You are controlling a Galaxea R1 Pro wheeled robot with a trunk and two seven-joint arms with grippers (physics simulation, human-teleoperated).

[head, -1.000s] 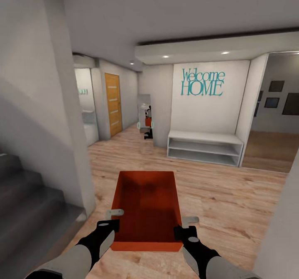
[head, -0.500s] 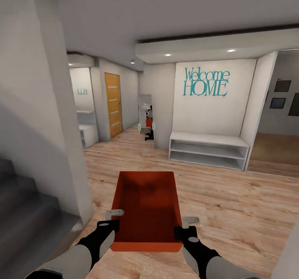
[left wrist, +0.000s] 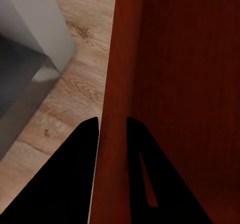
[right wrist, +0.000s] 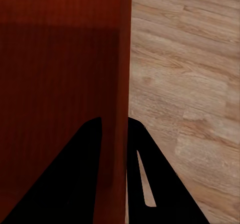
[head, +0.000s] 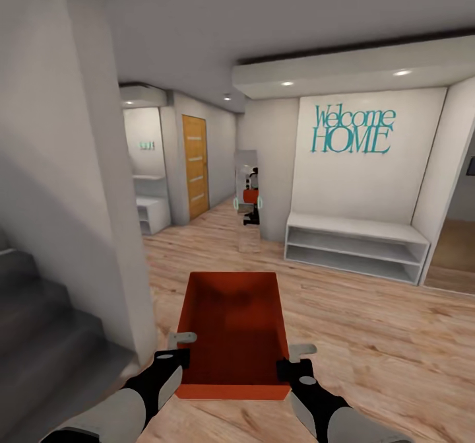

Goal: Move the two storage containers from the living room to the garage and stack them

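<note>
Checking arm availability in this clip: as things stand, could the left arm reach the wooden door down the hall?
Probably not: the left claw is clamped on the storage container wall, and the wooden door stands far down the hall.

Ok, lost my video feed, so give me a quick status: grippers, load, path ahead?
Left gripper and right gripper each clamped on a side wall of the orange-red rectangular bin. Bin carried over light wood plank floor. Grey stairs and white wall close at left.
</note>
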